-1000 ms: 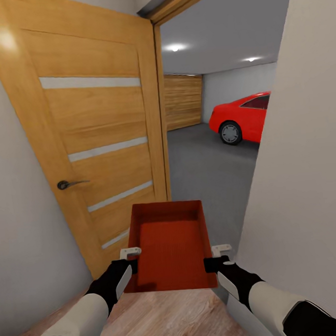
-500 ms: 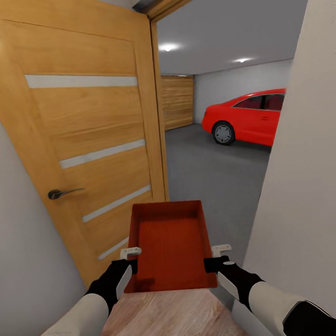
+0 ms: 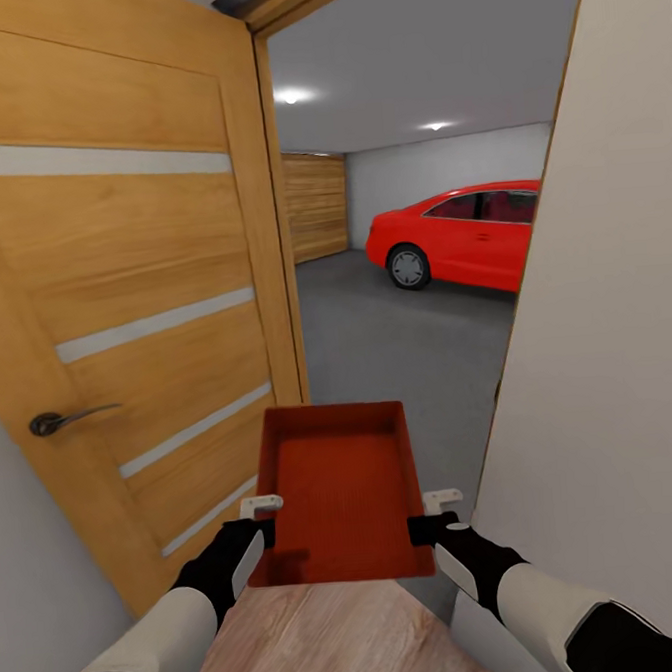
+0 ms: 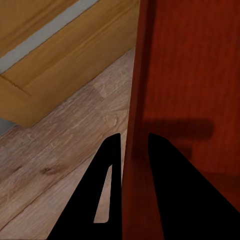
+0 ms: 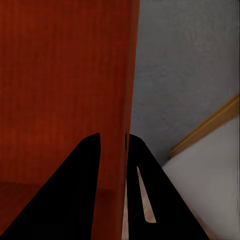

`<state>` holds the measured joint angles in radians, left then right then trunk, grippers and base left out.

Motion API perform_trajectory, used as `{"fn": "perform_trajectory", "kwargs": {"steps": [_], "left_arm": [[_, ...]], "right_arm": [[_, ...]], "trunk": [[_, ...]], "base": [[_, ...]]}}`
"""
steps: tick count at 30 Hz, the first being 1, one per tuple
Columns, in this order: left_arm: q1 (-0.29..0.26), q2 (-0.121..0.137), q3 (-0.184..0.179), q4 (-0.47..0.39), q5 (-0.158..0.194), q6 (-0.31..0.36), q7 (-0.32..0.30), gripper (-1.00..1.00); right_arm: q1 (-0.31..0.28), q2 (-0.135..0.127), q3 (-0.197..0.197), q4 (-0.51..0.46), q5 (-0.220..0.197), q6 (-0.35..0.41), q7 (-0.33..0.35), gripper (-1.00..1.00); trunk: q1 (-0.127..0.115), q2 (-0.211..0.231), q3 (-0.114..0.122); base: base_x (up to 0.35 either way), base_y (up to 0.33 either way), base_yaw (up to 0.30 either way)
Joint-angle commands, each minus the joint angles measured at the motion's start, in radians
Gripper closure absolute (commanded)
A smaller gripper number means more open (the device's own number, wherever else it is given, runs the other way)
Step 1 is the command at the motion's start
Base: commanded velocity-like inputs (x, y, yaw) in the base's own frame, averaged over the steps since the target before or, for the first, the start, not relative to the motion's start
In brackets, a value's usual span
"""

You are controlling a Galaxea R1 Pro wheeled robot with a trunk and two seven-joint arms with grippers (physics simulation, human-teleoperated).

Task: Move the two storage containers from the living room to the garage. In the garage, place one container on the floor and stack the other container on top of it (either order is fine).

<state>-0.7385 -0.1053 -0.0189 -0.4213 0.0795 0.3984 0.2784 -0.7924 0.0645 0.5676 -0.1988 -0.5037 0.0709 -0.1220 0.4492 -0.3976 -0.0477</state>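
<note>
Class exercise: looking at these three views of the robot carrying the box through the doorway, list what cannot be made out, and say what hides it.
- Red car: head view, front hidden by the right-hand wall.
- Storage container: underside unseen in the head view; both wrist views crop it to one side wall.
- Garage floor: near strip hidden behind the container; left part behind the open wooden door.
- Second container: whereabouts cannot be told.
</note>
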Motion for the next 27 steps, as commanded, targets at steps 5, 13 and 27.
{"fn": "perform_trajectory", "kwargs": {"steps": [5, 13, 27], "left_arm": [[-0.001, 0.013, -0.004, -0.039, 0.016, 0.002, 0.005, 1.00], [-0.001, 0.013, -0.004, -0.039, 0.016, 0.002, 0.005, 1.00], [-0.001, 0.013, -0.004, -0.039, 0.017, 0.003, 0.005, 1.00]], "right_arm": [[-0.001, -0.023, 0.009, 0.041, -0.029, 0.007, -0.005, 1.00], [-0.001, -0.023, 0.009, 0.041, -0.029, 0.007, -0.005, 1.00], [-0.001, -0.023, 0.009, 0.041, -0.029, 0.007, -0.005, 1.00]], "trunk": [[0.001, -0.002, -0.002], [0.001, -0.002, -0.002], [0.001, -0.002, -0.002]], "base": [[0.108, 0.088, -0.250], [0.104, 0.083, -0.208], [0.019, 0.011, -0.012]]}}
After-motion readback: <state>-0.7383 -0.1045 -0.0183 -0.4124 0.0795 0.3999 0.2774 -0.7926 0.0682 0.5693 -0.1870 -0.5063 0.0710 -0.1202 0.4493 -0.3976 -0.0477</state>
